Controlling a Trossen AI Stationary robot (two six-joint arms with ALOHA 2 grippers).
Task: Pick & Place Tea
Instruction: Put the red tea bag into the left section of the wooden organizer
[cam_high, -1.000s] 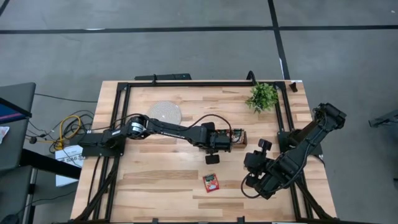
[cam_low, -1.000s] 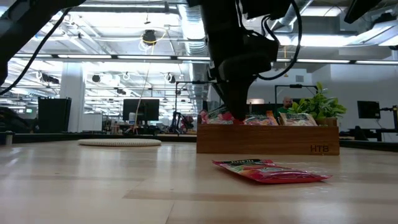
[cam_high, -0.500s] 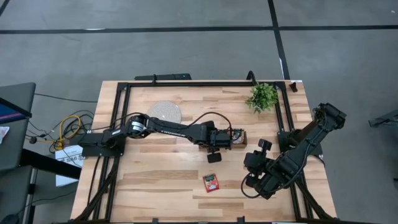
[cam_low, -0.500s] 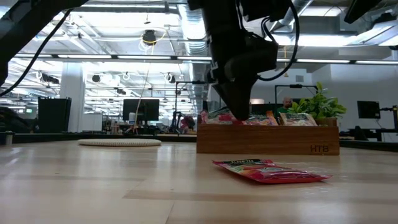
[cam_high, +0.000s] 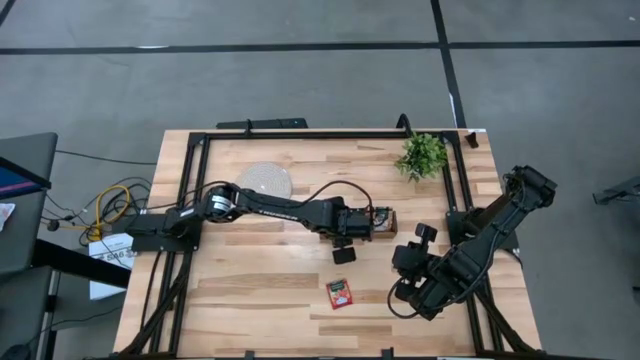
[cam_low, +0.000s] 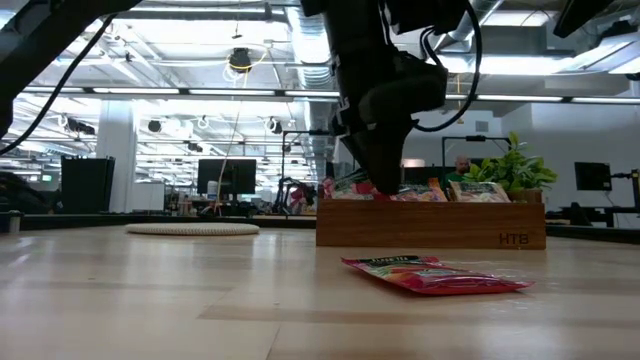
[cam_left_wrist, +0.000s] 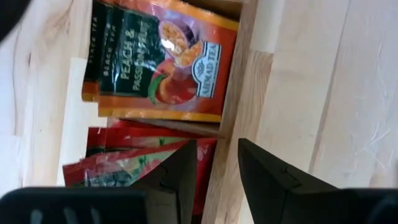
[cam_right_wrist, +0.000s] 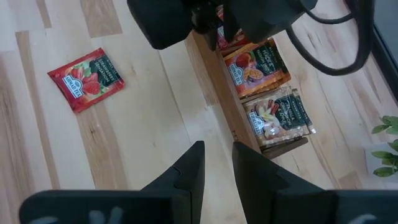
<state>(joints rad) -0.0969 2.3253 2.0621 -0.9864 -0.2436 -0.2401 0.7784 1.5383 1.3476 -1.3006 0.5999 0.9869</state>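
Jaws of left gripper (cam_left_wrist: 214, 165) apart, empty, poised over the tray (cam_high: 381, 222) above its red tea sachets (cam_left_wrist: 124, 168). Jaws of right gripper (cam_right_wrist: 214, 163) narrowly parted, empty, hanging over bare worktop (cam_high: 260, 285). One red sachet (cam_high: 340, 293) flat on worktop near the tray.

"PEACH & PASSION FRUIT" on orange sachet (cam_left_wrist: 163, 59)

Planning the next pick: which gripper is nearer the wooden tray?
Left. The left gripper hangs at the wooden tray, over its red sachets; the right gripper waits off to the side.
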